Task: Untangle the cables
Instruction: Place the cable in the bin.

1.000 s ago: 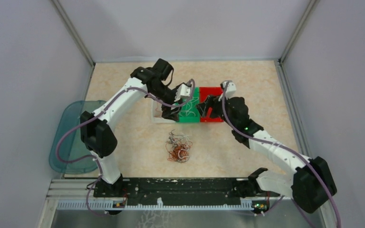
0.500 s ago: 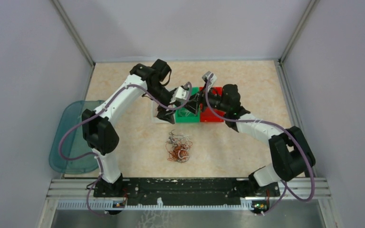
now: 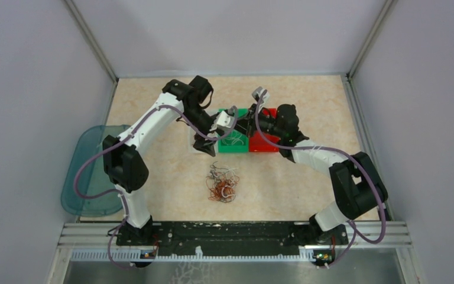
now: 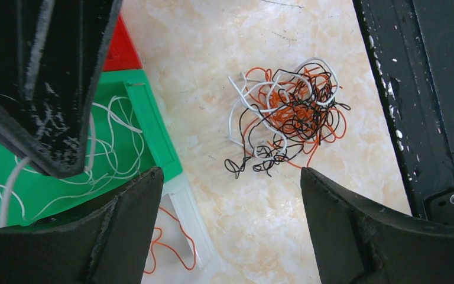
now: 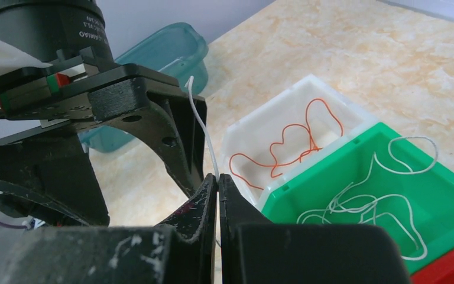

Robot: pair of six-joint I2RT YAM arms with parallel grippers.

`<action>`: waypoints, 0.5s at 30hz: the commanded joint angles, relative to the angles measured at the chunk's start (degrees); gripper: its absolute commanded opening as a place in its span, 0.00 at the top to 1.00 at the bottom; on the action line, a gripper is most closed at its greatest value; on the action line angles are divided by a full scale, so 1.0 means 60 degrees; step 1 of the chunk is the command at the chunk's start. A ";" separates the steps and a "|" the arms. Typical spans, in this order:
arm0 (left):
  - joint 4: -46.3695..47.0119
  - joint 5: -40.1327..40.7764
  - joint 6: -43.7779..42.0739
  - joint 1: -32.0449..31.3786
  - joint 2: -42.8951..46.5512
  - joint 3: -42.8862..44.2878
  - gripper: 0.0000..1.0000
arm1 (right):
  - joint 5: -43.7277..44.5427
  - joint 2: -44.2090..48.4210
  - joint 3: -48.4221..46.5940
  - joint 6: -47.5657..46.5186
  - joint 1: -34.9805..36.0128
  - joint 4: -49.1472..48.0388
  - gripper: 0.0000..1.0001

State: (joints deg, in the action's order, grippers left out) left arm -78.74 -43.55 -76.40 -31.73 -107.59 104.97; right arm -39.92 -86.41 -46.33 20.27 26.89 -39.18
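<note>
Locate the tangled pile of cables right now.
In the top view the tangled pile lies on the table near its centre, between the two arms, just on the arm-base side of the green bin.

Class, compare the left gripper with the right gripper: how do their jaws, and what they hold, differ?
The left gripper stands wide open; the right gripper is shut. The left gripper holds nothing; the right gripper pinches a white cable. Both hover near the green bin.
</note>
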 commanded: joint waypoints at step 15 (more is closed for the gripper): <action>-0.0325 -0.0333 0.0530 0.0664 0.1180 -0.0008 0.00 | 0.3626 -0.0868 -0.1051 -0.0520 -0.0266 0.2409 1.00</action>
State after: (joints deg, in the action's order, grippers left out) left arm -79.29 -43.51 -75.22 -30.87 -103.81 103.88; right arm -24.77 -88.49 -49.15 18.28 25.41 -29.50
